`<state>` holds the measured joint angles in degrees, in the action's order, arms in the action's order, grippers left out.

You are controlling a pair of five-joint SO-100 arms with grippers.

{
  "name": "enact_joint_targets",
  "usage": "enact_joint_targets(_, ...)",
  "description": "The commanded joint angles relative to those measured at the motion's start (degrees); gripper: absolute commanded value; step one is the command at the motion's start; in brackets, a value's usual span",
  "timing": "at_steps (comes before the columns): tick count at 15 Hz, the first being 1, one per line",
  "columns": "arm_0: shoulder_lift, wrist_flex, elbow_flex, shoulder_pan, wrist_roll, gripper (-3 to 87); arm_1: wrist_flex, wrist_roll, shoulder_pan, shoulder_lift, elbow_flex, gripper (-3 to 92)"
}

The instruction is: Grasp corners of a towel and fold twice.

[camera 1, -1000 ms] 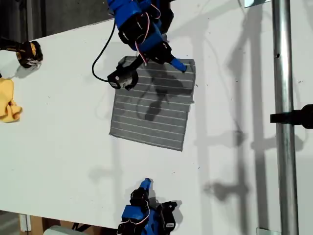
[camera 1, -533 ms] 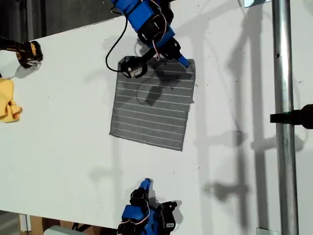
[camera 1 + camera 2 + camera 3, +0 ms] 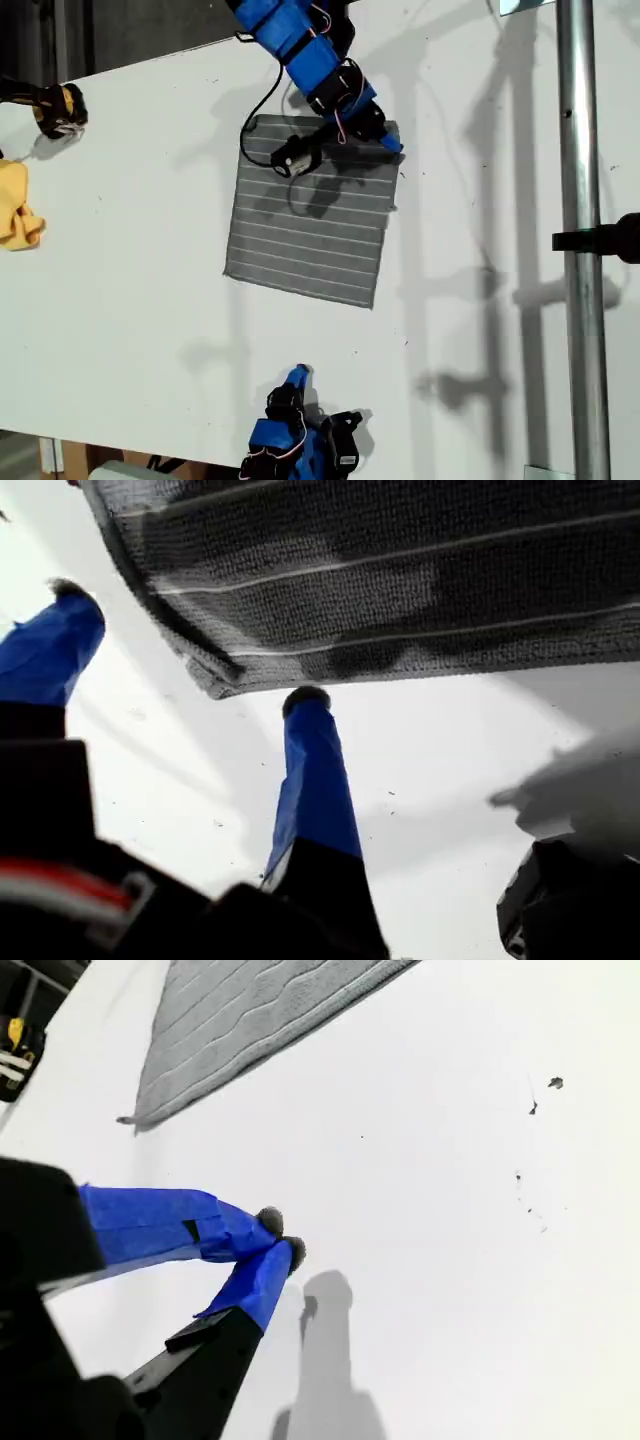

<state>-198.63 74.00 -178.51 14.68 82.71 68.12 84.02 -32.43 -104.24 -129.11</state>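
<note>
My first gripper (image 3: 185,650) has moved to the towel's (image 3: 310,215) far corner (image 3: 215,680), jaws spread. My second gripper (image 3: 280,1240) stays pressed together, well apart from the towel. No readable writing.

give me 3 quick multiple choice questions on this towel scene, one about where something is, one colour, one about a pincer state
1. Where does the yellow cloth lie in the exterior view?
A. on the towel
B. at the left edge of the table
C. beside the metal pole

2. What colour are the towel's stripes?
A. white
B. red
C. black

3. How stands my first pincer?
A. shut on the towel
B. shut on the yellow cloth
C. open, at a towel corner

Answers:
1. B: the exterior view shows the cloth at its far left, well apart from the towel and the pole.
2. A: thin white lines cross the grey fabric.
3. C: the first wrist view shows the two blue fingers spread wide, the corner near their tips, nothing held. My second pincer is shut on nothing, off the towel.
</note>
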Motion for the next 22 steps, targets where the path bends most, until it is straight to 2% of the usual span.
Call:
enact_joint_targets(1,-0.35,-0.26,0.09,0.09,-0.26,-1.3,-1.67,0.35,0.35,1.41,0.44,37.8)
enact_joint_targets(4,-0.35,-0.26,0.09,0.09,-0.26,-1.3,-1.58,0.53,0.44,4.31,0.26,37.0)
enact_joint_targets(7,-0.35,-0.26,0.09,0.0,-0.18,-1.4,-3.69,0.53,0.88,4.57,-2.29,32.1)
enact_joint_targets(9,-0.35,-0.18,0.09,0.0,-0.09,-1.4,-7.03,0.53,1.14,4.48,-4.13,20.7)
enact_joint_targets(10,-0.35,-0.18,0.09,0.0,-0.09,-1.4,-7.91,0.79,1.32,4.48,-4.31,7.6)
enact_joint_targets(11,-0.35,-0.18,0.09,0.0,0.0,-1.4,-8.09,1.76,1.32,4.04,-4.39,3.0)
enact_joint_targets(13,-0.35,-0.18,0.09,0.0,0.35,-1.7,-8.17,1.32,1.67,2.2,-4.39,0.0)
enact_joint_targets(17,-0.35,-1.85,0.97,-0.35,0.0,-2.3,-8.44,0.44,1.58,1.49,-4.04,0.0)
enact_joint_targets(20,0.62,-1.05,8.53,-1.41,0.35,-2.3,-9.32,-0.88,2.29,2.64,-3.25,0.0)
enact_joint_targets(22,13.54,-3.6,17.84,-3.69,0.62,-2.4,-9.4,-2.9,3.6,3.16,-2.55,0.0)
